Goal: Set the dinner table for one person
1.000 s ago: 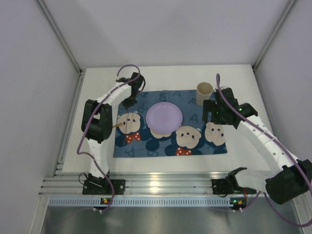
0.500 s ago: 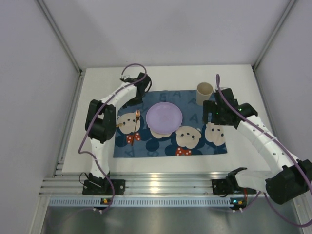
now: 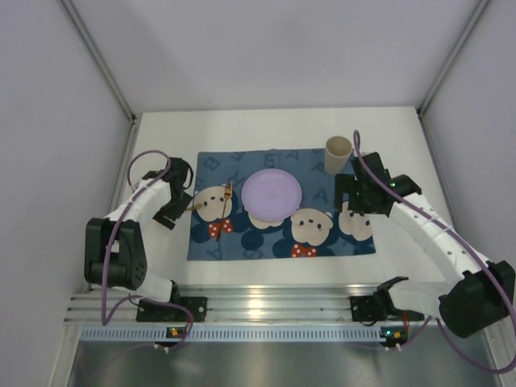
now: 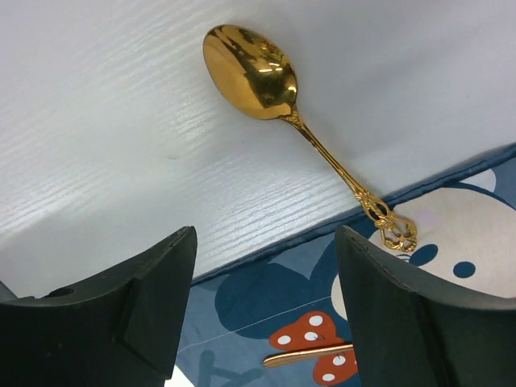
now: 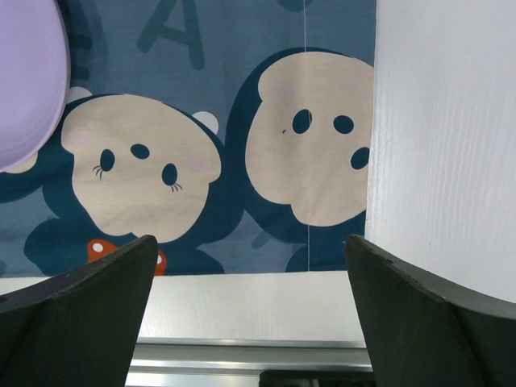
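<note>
The white dinner table [image 3: 266, 129] carries a blue bear-print placemat [image 3: 322, 242]. On the mat sit a lilac plate [image 3: 272, 193] and, left of it, a gold fork [image 3: 226, 197]. A gold spoon [image 4: 266, 85] lies on the bare table, its handle end resting on the mat's left edge. A beige cup [image 3: 339, 153] stands at the mat's far right corner. My left gripper [image 3: 172, 208] [image 4: 270, 322] hovers open over the mat's left edge, just short of the spoon. Above the mat's right edge my right gripper [image 3: 359, 199] [image 5: 250, 322] is wide open and holds nothing.
A ribbed aluminium rail [image 3: 258, 306] runs along the near edge, with both arm bases bolted to it. Grey walls close in the left, right and far sides. Bare white tabletop shows behind the mat and to its left and right.
The left gripper opened and left the fork on the mat left of the plate, then swung left and nearer to the mat's left edge. The right arm barely moved.
</note>
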Robot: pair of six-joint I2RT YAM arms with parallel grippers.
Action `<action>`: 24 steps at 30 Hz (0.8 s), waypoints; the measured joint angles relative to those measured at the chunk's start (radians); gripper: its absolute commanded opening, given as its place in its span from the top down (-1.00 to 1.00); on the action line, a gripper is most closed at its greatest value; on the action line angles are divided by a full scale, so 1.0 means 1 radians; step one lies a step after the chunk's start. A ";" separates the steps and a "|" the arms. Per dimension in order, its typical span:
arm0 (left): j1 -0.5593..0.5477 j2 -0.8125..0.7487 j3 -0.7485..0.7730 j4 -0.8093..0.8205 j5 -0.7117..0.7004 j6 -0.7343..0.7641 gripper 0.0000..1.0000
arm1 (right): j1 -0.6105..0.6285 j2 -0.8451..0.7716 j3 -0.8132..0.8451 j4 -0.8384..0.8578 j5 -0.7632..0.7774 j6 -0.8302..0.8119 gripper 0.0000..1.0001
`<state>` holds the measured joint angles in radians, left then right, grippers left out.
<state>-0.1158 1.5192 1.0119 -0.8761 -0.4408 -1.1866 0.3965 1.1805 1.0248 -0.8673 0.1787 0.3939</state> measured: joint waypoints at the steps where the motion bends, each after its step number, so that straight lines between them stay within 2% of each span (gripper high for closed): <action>1: 0.004 -0.013 -0.024 0.013 0.008 -0.020 -0.50 | 0.000 0.000 -0.008 0.000 -0.002 0.000 -0.99; 10: 0.022 -0.016 -0.084 0.192 0.032 -0.139 -0.51 | 0.000 -0.002 -0.030 0.000 -0.013 -0.008 -0.99; 20: 0.031 0.112 -0.050 0.229 0.037 -0.183 -0.45 | 0.000 0.003 -0.030 -0.002 -0.016 -0.017 -0.99; 23: 0.032 0.122 -0.050 0.230 0.036 -0.192 -0.35 | 0.000 0.019 -0.028 -0.002 -0.015 -0.020 -1.00; 24: 0.035 0.126 -0.050 0.232 0.037 -0.192 -0.08 | 0.000 0.027 -0.028 -0.002 -0.015 -0.020 -0.99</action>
<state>-0.0803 1.6451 0.9623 -0.6441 -0.4042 -1.3781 0.3965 1.2072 0.9970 -0.8696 0.1635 0.3737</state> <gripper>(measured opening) 0.691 0.996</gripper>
